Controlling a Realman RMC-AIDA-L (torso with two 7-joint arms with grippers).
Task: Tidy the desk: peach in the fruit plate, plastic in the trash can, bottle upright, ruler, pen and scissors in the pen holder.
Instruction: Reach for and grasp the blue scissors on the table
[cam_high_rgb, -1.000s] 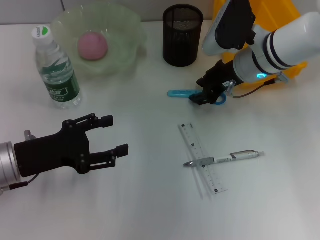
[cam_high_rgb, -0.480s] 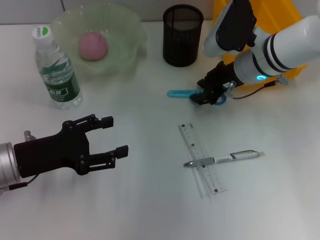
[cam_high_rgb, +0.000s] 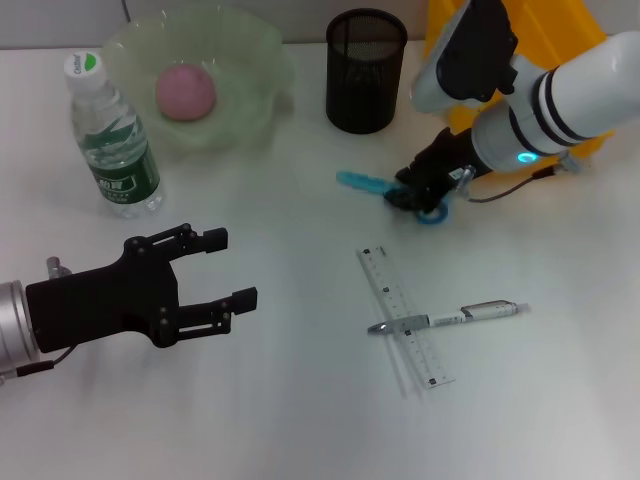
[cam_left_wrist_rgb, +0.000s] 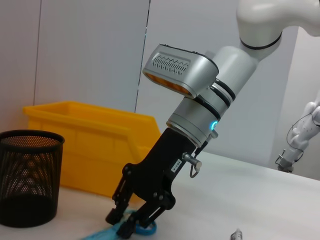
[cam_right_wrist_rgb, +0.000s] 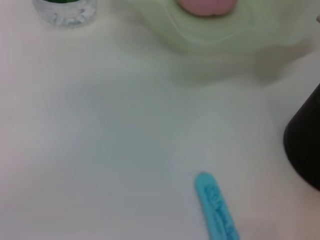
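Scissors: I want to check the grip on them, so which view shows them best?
The head view: the whole scissors show, blade cover to handle loops, with the right claw at the handles. The left wrist view shows only a blue bit under that claw; the right wrist view shows only the blade cover.

Right gripper (cam_left_wrist_rgb: 131, 221) is down at the desk (cam_left_wrist_rgb: 250, 200), black fingers closing w/ the light blue scissors (cam_left_wrist_rgb: 125, 231) between the tips; scissors only partly in shot at the picture's edge. Arm behind it slants up, silver-grey housing on top, small lit blue dot on the wrist. Black mesh pen holder (cam_left_wrist_rgb: 27, 177) stands upright nearby on the desk. Yellow trash can (cam_left_wrist_rgb: 85, 145) sits behind both, just beside the holder. Tip of the pen (cam_left_wrist_rgb: 235, 234) barely shows.
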